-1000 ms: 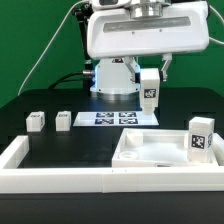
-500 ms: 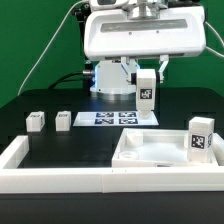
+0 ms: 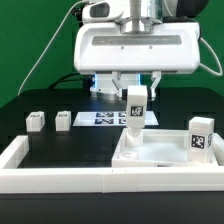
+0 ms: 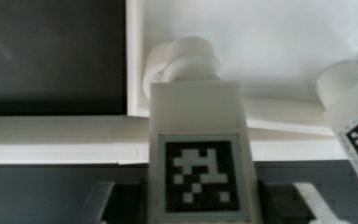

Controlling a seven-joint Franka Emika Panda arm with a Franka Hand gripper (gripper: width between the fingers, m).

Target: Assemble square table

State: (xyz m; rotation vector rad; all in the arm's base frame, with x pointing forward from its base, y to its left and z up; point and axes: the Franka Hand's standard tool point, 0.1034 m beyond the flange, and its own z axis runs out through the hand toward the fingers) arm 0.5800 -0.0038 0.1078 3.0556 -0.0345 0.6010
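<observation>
My gripper is shut on a white tagged leg and holds it upright, its lower end just over the far left part of the white square slab. In the wrist view the leg fills the middle between the dark fingers, its narrow tip pointing at the slab. A second leg stands at the slab's right edge and also shows in the wrist view. Two more legs lie on the black table at the exterior view's left.
The marker board lies behind the slab near the robot base. The long low white border wall runs along the front and up the left side. A black cable hangs at the back left.
My gripper has carried the leg toward the exterior view's left and nearer the camera, from over the marker board's right end to over the slab's far left part.
</observation>
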